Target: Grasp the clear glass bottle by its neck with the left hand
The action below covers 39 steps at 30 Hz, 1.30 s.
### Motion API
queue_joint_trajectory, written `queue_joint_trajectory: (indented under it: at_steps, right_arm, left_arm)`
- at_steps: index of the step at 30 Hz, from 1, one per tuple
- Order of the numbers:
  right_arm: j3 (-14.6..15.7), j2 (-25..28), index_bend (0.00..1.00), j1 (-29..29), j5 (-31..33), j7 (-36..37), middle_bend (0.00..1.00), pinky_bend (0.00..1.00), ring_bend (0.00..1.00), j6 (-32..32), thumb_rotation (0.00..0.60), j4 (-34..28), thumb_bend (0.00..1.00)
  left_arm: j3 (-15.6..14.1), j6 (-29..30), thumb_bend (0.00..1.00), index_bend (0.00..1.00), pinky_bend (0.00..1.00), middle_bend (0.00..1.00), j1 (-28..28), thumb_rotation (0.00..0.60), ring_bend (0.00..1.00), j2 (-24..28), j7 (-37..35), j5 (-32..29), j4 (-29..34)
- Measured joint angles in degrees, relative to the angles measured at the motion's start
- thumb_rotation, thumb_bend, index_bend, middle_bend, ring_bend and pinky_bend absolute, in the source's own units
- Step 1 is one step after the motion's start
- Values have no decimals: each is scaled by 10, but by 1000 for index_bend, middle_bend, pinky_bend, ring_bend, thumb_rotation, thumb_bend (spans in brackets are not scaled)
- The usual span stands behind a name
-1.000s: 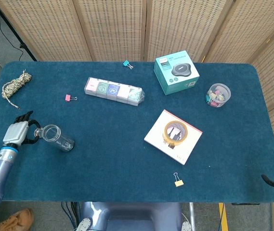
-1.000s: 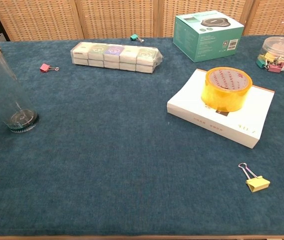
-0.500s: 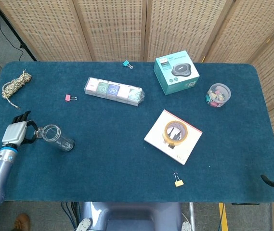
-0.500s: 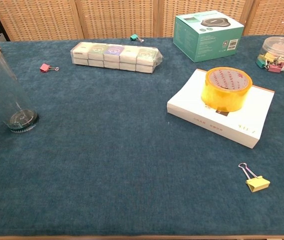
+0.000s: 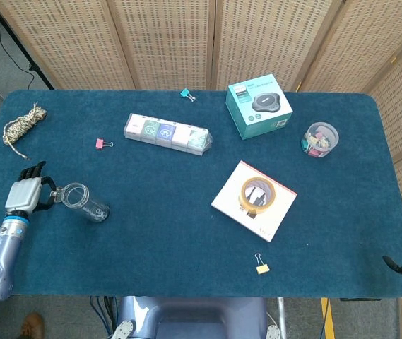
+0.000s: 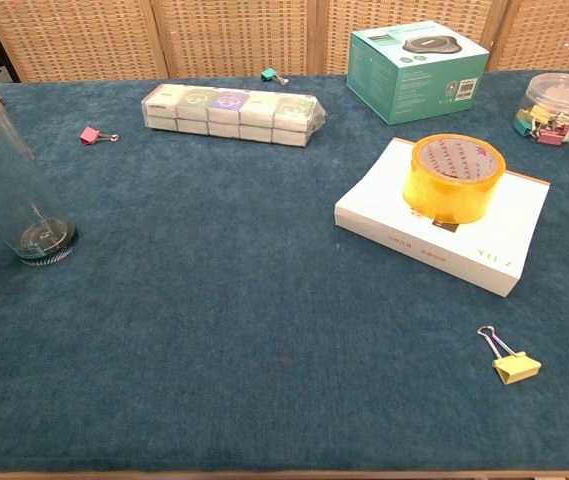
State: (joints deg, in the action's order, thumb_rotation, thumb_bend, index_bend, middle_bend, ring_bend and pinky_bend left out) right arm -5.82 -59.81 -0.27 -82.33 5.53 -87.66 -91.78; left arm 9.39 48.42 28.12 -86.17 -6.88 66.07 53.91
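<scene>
The clear glass bottle [image 5: 84,201] stands near the left edge of the table [image 5: 186,233]. The left hand [image 5: 25,193] has barely moved in the last second; its fingers are at the small glass lid low beside the bottle, but I cannot tell if they grip it yet.

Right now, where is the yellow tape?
In the head view the yellow tape sits on the white book, right of the table's middle, with the yellow clip nearer the front edge.

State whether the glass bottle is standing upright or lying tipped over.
Upright. In the chest view the bottle stands on its base on the table, mouth at the top.
</scene>
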Motion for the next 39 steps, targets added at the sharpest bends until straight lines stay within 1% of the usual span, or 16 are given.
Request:
queue_joint_trajectory:
  at_steps: [7, 17, 22, 28, 30, 35, 39]
  right_arm:
    - [1, 0, 0, 0, 0, -4, 0, 0, 0, 1, 600, 0, 0]
    - [1, 0, 0, 0, 1, -4, 0, 0, 0, 2, 600, 0, 0]
    - [1, 0, 0, 0, 2, -3, 0, 0, 0, 2, 600, 0, 0]
    - [1, 1, 0, 0, 2, -2, 0, 0, 0, 2, 600, -1, 0]
    - [1, 2, 0, 0, 2, -1, 0, 0, 0, 2, 600, -1, 0]
    - [2, 2, 0, 0, 1, 0, 0, 0, 0, 4, 600, -1, 0]
    - [4, 1, 0, 1, -2, -3, 0, 0, 0, 5, 600, -2, 0]
  left_arm:
    - [1, -1, 400, 564, 0, 0, 0, 600, 0, -6, -4, 2, -6]
    - [5, -2, 405, 587, 0, 0, 4, 600, 0, -18, 5, -1, -22]
    - [6, 3, 451, 599, 0, 0, 4, 600, 0, -21, 9, 1, -26]
    - [7, 6, 474, 603, 0, 0, 3, 600, 0, -22, 15, 0, -22]
    - [9, 7, 478, 605, 0, 0, 2, 600, 0, -19, 11, 0, -17]
    - [13, 18, 526, 607, 0, 0, -3, 600, 0, 0, 3, 1, 2]
    - [16, 31, 527, 607, 0, 0, -8, 600, 0, 24, 3, 4, 29]
